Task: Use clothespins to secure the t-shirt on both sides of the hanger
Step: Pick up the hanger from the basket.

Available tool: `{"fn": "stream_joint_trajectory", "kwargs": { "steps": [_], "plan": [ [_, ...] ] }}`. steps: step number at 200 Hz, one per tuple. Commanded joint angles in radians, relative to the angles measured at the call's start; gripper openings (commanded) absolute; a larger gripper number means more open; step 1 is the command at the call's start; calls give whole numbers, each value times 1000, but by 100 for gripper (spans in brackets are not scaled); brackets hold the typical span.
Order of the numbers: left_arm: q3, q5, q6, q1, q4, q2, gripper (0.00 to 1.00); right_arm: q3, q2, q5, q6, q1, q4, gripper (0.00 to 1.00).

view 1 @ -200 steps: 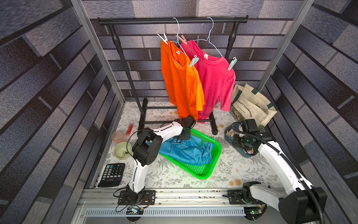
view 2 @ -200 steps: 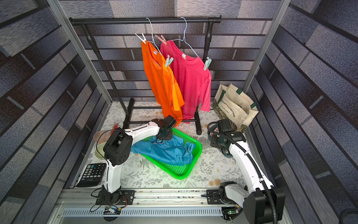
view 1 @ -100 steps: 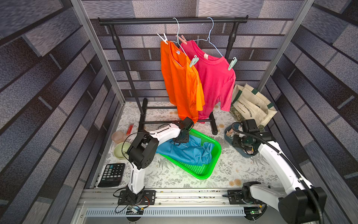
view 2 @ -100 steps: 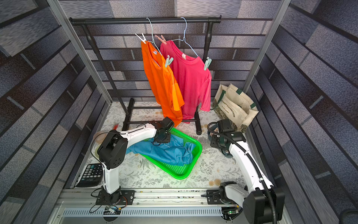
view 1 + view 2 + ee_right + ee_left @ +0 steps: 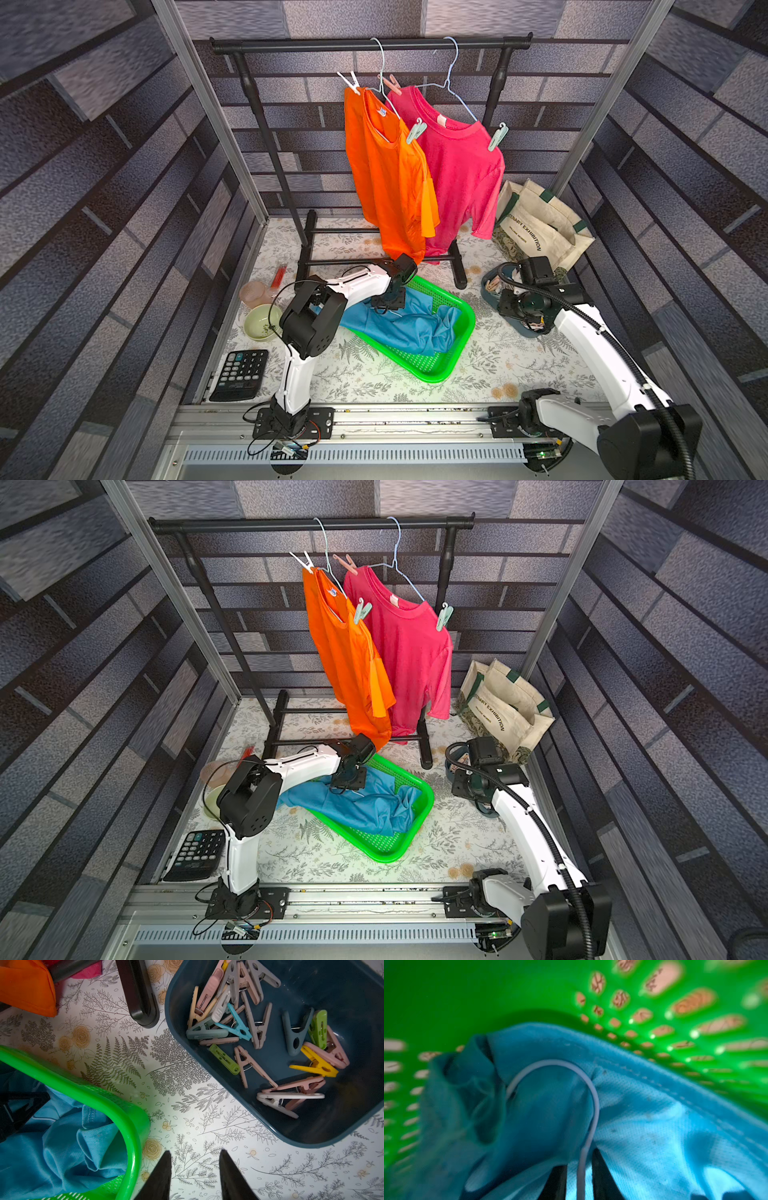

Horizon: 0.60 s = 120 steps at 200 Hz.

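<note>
Since a second ago, the left arm has lowered: its left end effector (image 5: 390, 297) now sits deeper in the green basket (image 5: 453, 353), on the blue t-shirt (image 5: 409, 328). The right arm is unchanged.

Top views: the right end effector (image 5: 508, 305) hangs over the dark tub (image 5: 487, 291). Behind the left end effector (image 5: 348, 777), an orange t-shirt (image 5: 386, 174) and a pink t-shirt (image 5: 461, 178) hang from the rail, each pegged at both shoulders. The tote bag (image 5: 536, 232) beyond the right end effector reads "EXHIBITION"; the smaller line is illegible.

Left wrist: the fingers (image 5: 602, 1178) stand slightly apart. The white hanger wire (image 5: 593, 1093) runs between them over the blue cloth, and no pinch is visible. The basket wall is just ahead.

Right wrist: the fingers (image 5: 160, 1178) stand apart over bare floral worktop (image 5: 187, 1105) with nothing between them. The clothespins (image 5: 259, 1028) lie loose in the tub ahead, well clear of the fingertips.
</note>
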Motion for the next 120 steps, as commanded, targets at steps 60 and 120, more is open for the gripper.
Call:
{"fn": "stream_joint_trajectory", "kwargs": {
  "steps": [60, 120],
  "plan": [
    [93, -28, 28, -6, -74, 49, 5, -4, -4, 8, -12, -18, -13, 40],
    [206, -184, 55, -12, -134, -270, 0, 57, 98, -22, -54, -89, -24, 41]
  ]
}}
